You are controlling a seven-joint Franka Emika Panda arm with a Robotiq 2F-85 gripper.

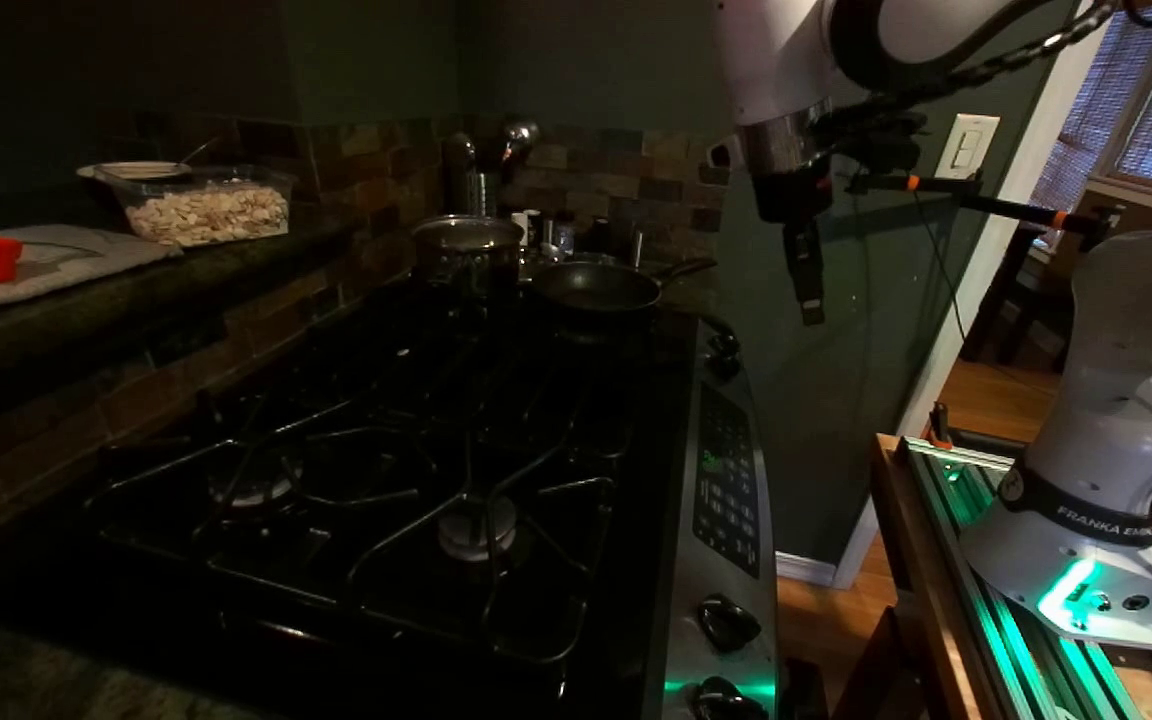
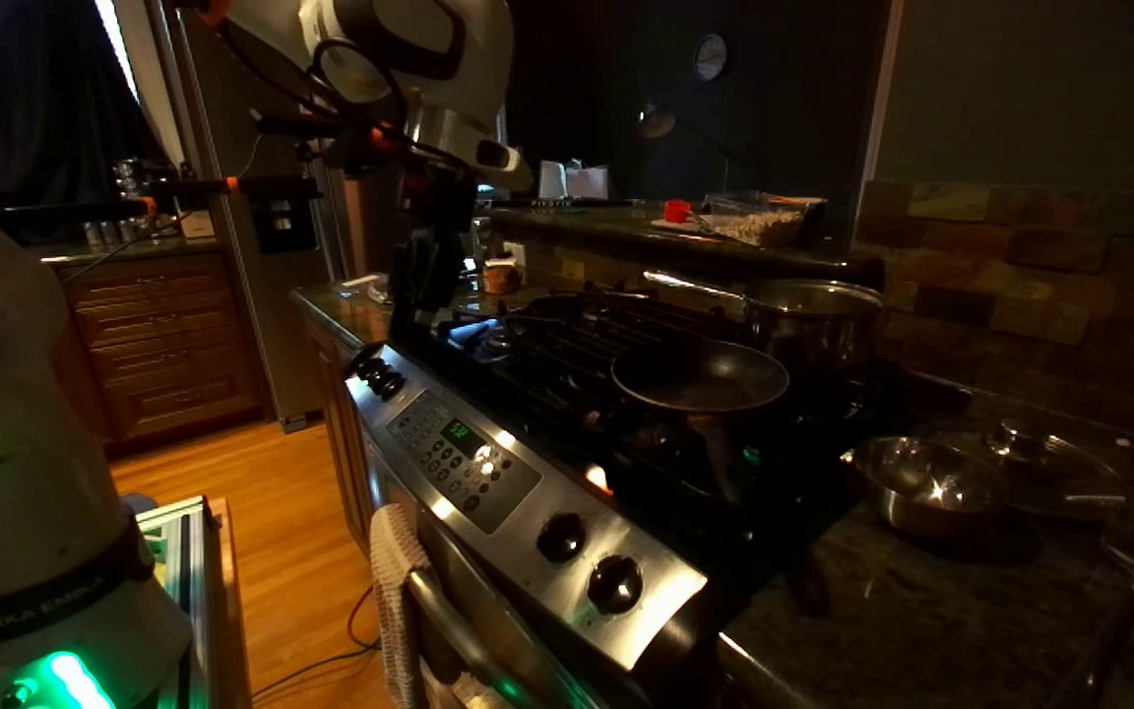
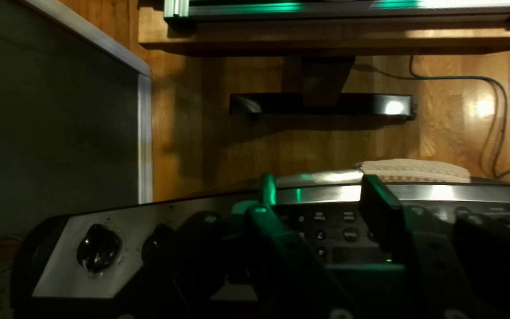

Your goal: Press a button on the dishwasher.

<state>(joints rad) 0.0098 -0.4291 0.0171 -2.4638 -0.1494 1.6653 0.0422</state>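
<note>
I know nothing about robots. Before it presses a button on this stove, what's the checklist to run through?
1. Display lit: ok, it glows green.
2. Buttons uncovered: ok, the dish towel hangs from the oven door handle, below them.
3. Gripper holding nothing: ok, no object shows between its fingers.
4. Fingers shut, probably better for pressing: not ok, they stand apart.
5. Gripper clear of the buttons: ok, it hangs in the air, no contact showing.
6. Which one to press: cannot tell, nothing marks it.

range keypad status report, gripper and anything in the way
Gripper open, higher than range keypad, not touching. Green display lit. Towel on oven handle hangs lower, seemingly not in the way.
</note>
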